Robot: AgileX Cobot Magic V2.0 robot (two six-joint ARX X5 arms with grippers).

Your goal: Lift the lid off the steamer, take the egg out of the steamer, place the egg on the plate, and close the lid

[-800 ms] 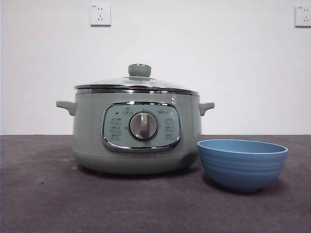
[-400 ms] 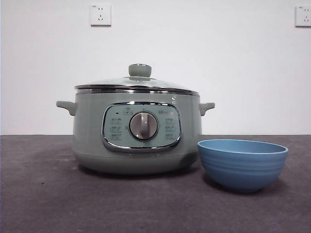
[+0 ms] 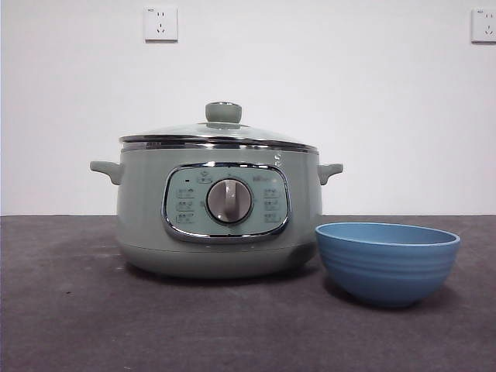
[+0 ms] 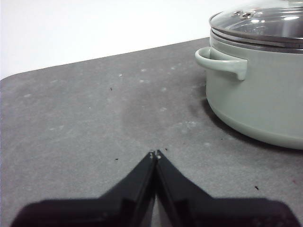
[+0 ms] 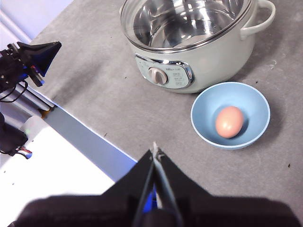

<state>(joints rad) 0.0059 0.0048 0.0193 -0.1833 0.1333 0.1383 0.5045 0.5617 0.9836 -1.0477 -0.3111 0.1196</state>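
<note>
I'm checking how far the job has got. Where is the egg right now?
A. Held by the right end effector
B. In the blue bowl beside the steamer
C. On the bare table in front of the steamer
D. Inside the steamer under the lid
B. The right wrist view shows the egg lying in the blue bowl beside the steamer, whose glass lid is on and shows no egg inside.

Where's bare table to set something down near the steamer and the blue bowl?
The table shows bare on the steamer's handle side away from the plate, and in front of both toward the camera. It is crowded where the plate, holding the egg, sits close beside the steamer.
</note>
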